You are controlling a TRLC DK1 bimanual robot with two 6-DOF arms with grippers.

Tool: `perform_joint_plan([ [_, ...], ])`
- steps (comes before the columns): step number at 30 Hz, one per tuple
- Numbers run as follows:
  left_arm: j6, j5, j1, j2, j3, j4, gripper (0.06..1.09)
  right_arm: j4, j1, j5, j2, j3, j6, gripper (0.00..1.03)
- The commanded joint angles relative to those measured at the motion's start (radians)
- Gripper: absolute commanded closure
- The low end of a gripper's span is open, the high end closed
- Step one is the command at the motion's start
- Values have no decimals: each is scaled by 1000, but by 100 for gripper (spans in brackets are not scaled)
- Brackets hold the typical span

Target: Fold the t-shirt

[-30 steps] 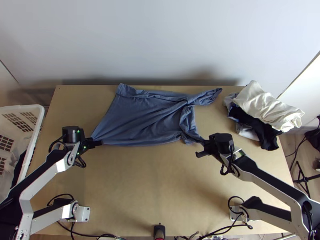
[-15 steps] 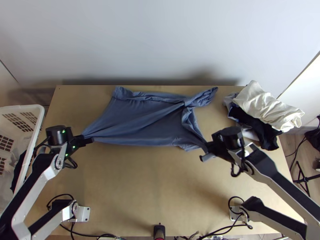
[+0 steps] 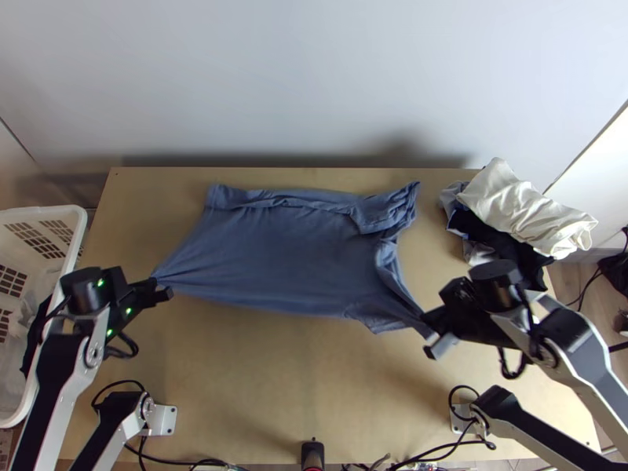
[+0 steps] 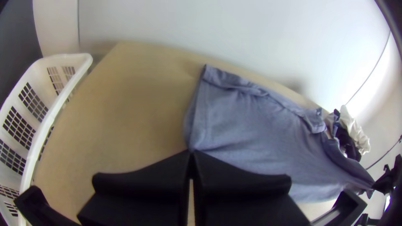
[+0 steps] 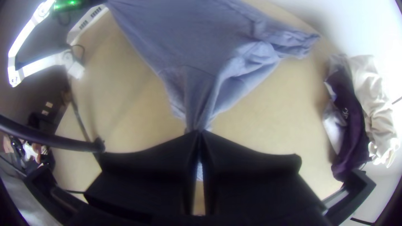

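The blue t-shirt [image 3: 290, 255] lies across the middle of the light wooden surface [image 3: 298, 377], mostly spread, with its far edge turned over in a narrow, uneven strip and its far right corner bunched. The left gripper [image 3: 162, 292] pinches the near left corner between its fingers, the cloth drawn to a point there. The right gripper [image 3: 433, 331] has its fingers closed on the near right corner, where the cloth gathers into creases. Right of the shirt, apart from it, cream cloth [image 3: 522, 208] rests on dark cloth [image 3: 522, 259]. A white basket [image 3: 81, 220] stands beside the surface's left edge.
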Motion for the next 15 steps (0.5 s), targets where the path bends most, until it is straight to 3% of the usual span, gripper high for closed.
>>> perform_joint_plan([
  [1,-3,95,2,-212,32,-138,105,-191,1,-104,-42,148,-36,100],
  [9,-55,235,-2,-392,140,-234,105,-255,3,-215,-84,256,-14,100],
  [15,-79,252,-19,-439,176,-273,105,-270,4,-221,-91,311,-7,100],
])
